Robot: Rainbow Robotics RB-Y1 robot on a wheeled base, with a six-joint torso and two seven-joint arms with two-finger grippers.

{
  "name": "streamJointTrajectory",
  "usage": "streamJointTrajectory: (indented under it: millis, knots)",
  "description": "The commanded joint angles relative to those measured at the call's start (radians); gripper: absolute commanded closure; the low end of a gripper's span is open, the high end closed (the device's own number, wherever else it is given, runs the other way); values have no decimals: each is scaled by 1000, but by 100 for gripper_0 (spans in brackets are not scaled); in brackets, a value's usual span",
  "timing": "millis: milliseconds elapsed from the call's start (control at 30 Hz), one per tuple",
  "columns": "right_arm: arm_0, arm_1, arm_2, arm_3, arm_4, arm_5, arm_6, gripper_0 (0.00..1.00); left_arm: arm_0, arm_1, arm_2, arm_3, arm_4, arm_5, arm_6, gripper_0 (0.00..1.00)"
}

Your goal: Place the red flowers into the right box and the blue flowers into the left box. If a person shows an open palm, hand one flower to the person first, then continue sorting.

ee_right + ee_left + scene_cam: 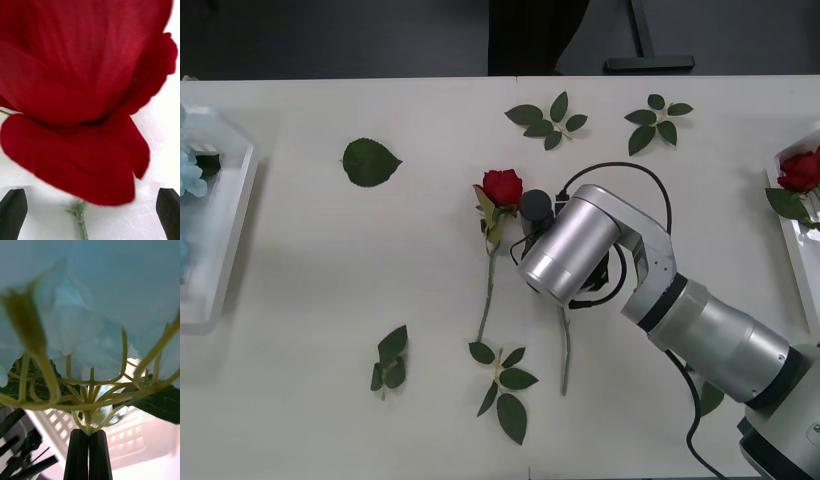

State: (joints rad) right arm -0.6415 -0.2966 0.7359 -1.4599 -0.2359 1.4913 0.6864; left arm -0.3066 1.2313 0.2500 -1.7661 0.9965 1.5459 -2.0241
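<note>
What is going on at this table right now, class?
The right gripper hovers over a red rose lying mid-table, fingers open at either side of its stem. The left gripper is shut on the stem of a blue flower above the left box, which already holds blue blooms. One red rose lies in the right box; another waits on the table.

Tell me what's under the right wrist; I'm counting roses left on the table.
A red flower: its stem pokes out below, and its bloom sits before the open right pincer. The upper stem is covered.
</note>
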Motion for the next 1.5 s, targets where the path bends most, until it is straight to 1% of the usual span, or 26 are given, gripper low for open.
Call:
streamJointTrajectory:
  millis: [33,133,233,267,300,333,367,433,500,567,633,767,1067,1100,1133,1167,1200,1233,1267,1333,1433,1500]
  knots:
    - [-55,54,5,36,21,-29,-42,0,47,56,55,83,-71,-20,-176,100]
    - [-61,70,5,75,29,-59,-45,0,132,71,58,137,-111,-105,-298,100]
    - [-61,71,5,85,30,-77,-45,0,244,94,60,168,-122,-244,-397,100]
    - [-61,70,5,85,29,-75,-47,2,281,99,61,172,-125,-282,-418,100]
    - [-61,70,5,85,29,-74,-47,15,327,103,71,175,-136,-326,-443,100]
    - [-61,70,5,87,27,-72,-47,25,357,103,75,175,-151,-354,-456,100]
    - [-61,71,5,85,24,-72,-48,38,386,103,80,175,-170,-382,-473,100]
    - [-61,70,5,85,23,-71,-50,61,426,103,78,177,-199,-397,-502,100]
    - [-61,70,5,89,23,-69,-51,71,455,105,78,177,-200,-391,-528,100]
    - [-61,70,5,96,17,-75,-56,84,491,103,77,180,-220,-405,-535,100]
    - [-61,70,5,101,15,-82,-59,99,503,102,72,195,-233,-437,-535,100]
    - [-61,70,5,101,15,-82,-68,100,500,99,58,232,-225,-454,-535,100]
    - [-75,60,-35,101,-25,-63,-73,100,500,79,57,240,-228,-490,-533,100]
    - [-83,57,-49,101,-37,-46,-68,100,500,77,57,240,-228,-495,-533,74]
    - [-89,51,-62,99,-46,-29,-64,100,498,79,57,240,-228,-498,-533,42]
    - [-98,45,-75,96,-57,-13,-59,100,500,79,57,240,-226,-500,-533,18]
    - [-109,31,-95,85,-74,12,-53,100,500,79,57,240,-222,-503,-533,5]
    - [-119,13,-116,72,-97,32,-39,100,500,79,57,240,-214,-504,-533,0]
    - [-121,4,-130,64,-106,40,-25,100,498,79,57,240,-211,-506,-533,0]
    - [-129,-38,-194,30,-149,73,32,100,500,79,57,240,-196,-507,-533,0]
    - [-130,-118,-303,-19,-209,127,151,100,500,79,60,240,-180,-507,-533,0]
    - [-130,-161,-366,-23,-234,150,240,100,500,79,63,240,-160,-506,-535,0]
